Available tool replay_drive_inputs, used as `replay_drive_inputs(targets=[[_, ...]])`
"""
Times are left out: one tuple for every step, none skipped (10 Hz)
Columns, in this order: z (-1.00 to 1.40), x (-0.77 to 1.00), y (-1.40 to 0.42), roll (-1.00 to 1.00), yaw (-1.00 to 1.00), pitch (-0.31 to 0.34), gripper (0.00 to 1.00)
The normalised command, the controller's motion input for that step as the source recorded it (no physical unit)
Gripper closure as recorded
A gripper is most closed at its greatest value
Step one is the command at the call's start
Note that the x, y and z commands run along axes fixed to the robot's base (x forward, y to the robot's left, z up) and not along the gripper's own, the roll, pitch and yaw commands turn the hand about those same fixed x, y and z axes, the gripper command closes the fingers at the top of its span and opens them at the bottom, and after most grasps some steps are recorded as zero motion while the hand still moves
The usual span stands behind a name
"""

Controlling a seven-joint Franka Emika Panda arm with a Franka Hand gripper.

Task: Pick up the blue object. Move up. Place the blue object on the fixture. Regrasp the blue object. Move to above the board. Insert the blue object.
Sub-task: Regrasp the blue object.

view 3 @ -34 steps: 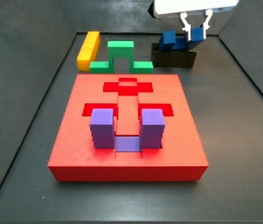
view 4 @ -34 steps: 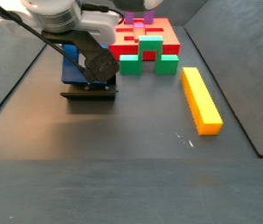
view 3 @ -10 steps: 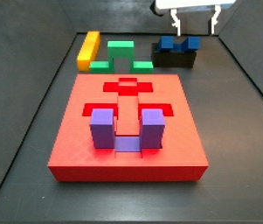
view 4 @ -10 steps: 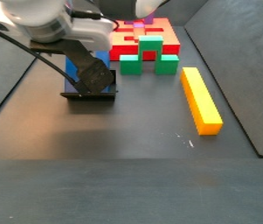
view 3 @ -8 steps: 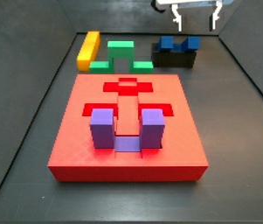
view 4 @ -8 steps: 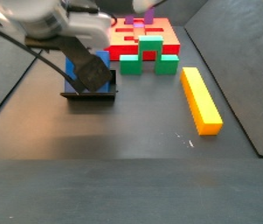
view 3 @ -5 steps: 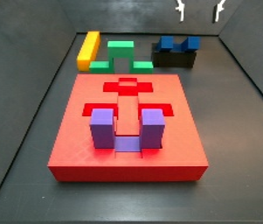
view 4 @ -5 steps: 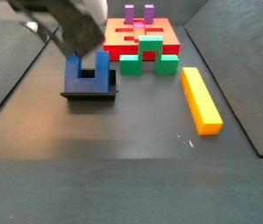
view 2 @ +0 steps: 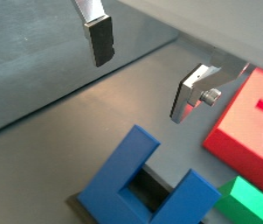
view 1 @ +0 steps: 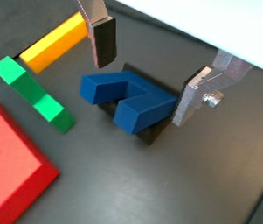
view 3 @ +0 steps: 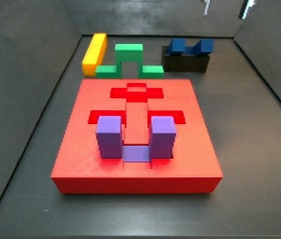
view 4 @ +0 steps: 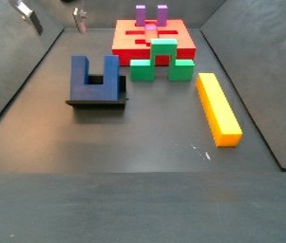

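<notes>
The blue object [view 3: 190,46] is a dark blue U-shaped block resting on the black fixture [view 3: 189,64] at the far end of the floor, with nothing holding it. It shows again in a side view as the blue object [view 4: 94,76] on the fixture [view 4: 97,100]. My gripper [view 3: 226,8] hangs open well above it, only its fingertips showing at the picture edge; the gripper [view 4: 54,15] is empty. In both wrist views the blue object [view 1: 124,94] [view 2: 145,188] lies below the spread fingers [view 1: 103,42]. The red board [view 3: 136,140] carries a purple block [view 3: 135,138].
A green U-shaped piece [view 3: 136,56] and a yellow bar [view 3: 95,52] lie between the board and the back wall. In a side view the yellow bar [view 4: 218,107] lies right of the green piece [view 4: 162,59]. Dark walls ring the floor.
The gripper, which was down at the blue object over the fixture, has opened and risen straight up to the picture edge. The blue object has settled onto the fixture.
</notes>
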Motion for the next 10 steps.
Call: replay_drive_inputs(targets=[[0.00,0.53,-0.24,1.00,-0.09,0.023,0.00],[-0.02,0.46,-0.21,1.00,-0.11,0.000,0.00],[-0.09,0.33,-0.21,1.00,-0.04,0.000,0.00],[-0.07,0.26,-0.19,1.00,0.00,0.000,0.00],[-0.19,0.19,-0.17,1.00,0.00,0.000,0.00],[-0.53,0.18,-0.08,0.82,0.00,0.000,0.00],[-0.65,0.00,0.00,0.67,0.00,-0.100,0.00],[-0.46,0.06,0.00,0.82,0.00,-0.023,0.00],[-0.23,0.03,0.01,1.00,-0.10,0.000,0.00],[-0.04,0.00,0.06,1.00,-0.18,0.017,0.00]])
